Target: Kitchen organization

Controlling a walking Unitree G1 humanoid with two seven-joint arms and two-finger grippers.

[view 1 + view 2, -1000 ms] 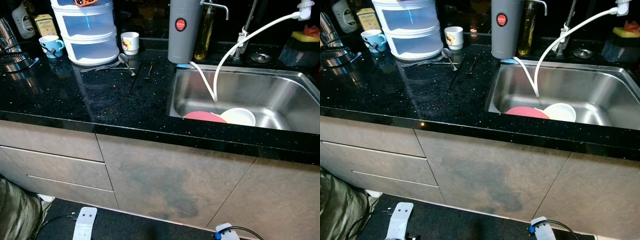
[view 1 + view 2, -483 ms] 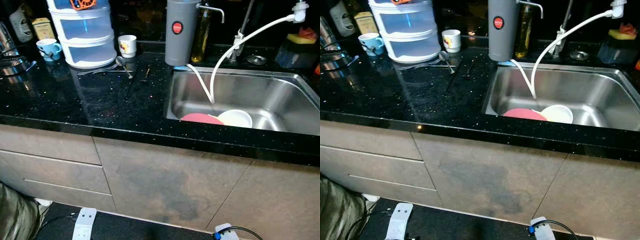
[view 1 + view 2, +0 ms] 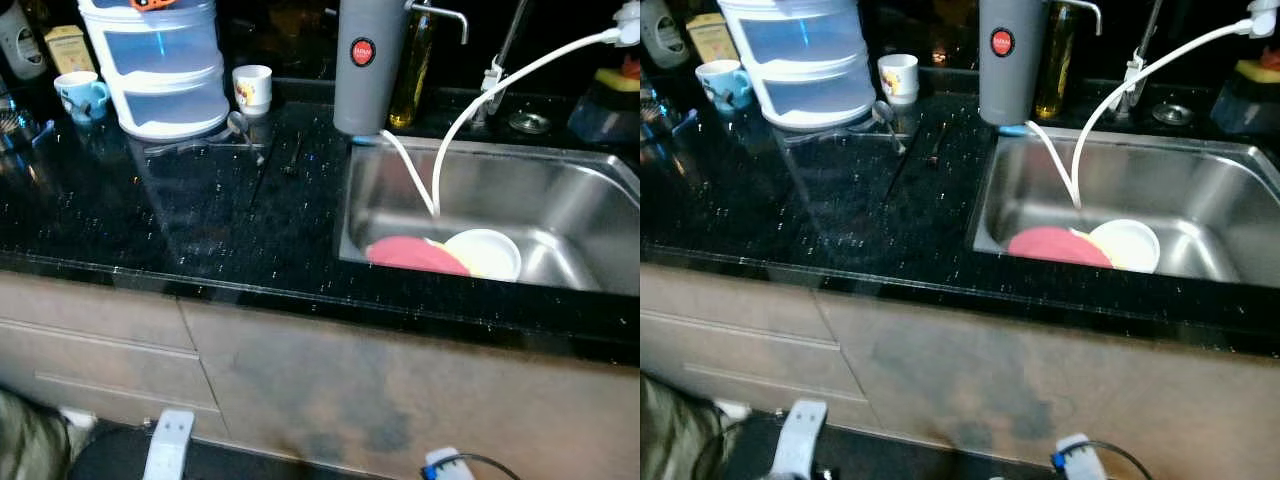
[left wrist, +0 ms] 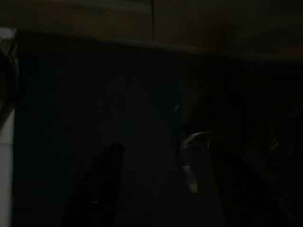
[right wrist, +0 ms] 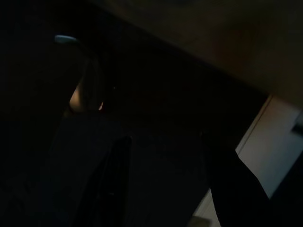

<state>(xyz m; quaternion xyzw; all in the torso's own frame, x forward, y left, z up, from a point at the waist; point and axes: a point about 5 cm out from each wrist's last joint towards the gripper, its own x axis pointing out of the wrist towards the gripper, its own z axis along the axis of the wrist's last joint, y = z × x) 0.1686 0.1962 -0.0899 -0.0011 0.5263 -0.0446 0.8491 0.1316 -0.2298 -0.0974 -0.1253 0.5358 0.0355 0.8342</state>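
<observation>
A steel sink [image 3: 560, 190] is set into the black speckled counter [image 3: 150, 220]. In it lie a pink plate [image 3: 415, 255] and a white bowl [image 3: 485, 252], side by side under a white hose [image 3: 470, 100]. On the counter at the back lie a spoon [image 3: 243, 128] and other dark cutlery [image 3: 290, 155], beside a white mug [image 3: 251, 87] and a blue mug [image 3: 78, 93]. Both arms hang low in the shade by the floor. The left gripper [image 4: 165, 149] and the right gripper [image 5: 164, 139] each show two dark fingers apart with nothing between them.
A white plastic drawer tower [image 3: 160, 65] stands at the back left. A grey water filter [image 3: 366, 62] and an oil bottle [image 3: 411, 70] stand at the sink's corner, a sponge holder [image 3: 605, 100] at the far right. Cabinet fronts [image 3: 330, 390] are below, a white part of the left arm before them.
The whole picture has shifted and blurred slightly, so the camera has moved; the counter and sink sit a little lower and larger. Nothing on the counter or in the sink has moved.
</observation>
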